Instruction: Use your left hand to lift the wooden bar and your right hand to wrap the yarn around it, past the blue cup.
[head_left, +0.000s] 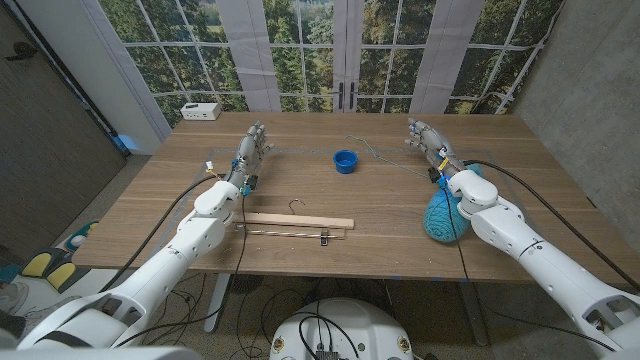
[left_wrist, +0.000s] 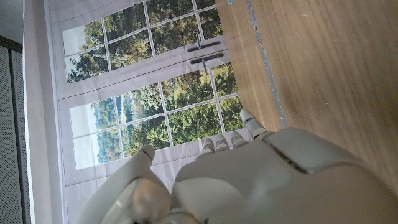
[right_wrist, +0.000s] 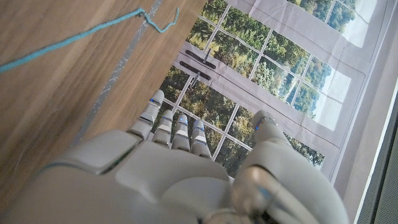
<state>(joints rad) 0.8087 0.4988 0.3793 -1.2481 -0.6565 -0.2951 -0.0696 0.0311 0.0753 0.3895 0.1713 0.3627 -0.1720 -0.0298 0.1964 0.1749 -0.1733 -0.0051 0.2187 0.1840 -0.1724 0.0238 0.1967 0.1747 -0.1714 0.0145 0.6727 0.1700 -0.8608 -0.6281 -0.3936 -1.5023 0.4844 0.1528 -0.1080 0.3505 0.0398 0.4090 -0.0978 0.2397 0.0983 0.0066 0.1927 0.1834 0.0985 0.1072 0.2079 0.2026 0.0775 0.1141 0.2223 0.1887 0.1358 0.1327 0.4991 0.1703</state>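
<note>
A wooden bar (head_left: 298, 221) with a metal hook and wire clips lies on the table near its front edge, left of centre. A small blue cup (head_left: 346, 160) stands at mid-table. A ball of teal yarn (head_left: 445, 217) sits by my right forearm; a thin strand (head_left: 385, 157) runs across the table toward the far side, and its loose end (right_wrist: 149, 18) shows in the right wrist view. My left hand (head_left: 252, 148) stands beyond the bar with fingers extended and nothing in it. My right hand (head_left: 427, 139) stands right of the cup, fingers apart and holding nothing.
A white box (head_left: 201, 111) sits at the table's far left corner. A sheet printed with large windows (head_left: 330, 50) hangs behind the table. Cables trail along both forearms. Bare wood (head_left: 300, 180) lies between the cup and the bar.
</note>
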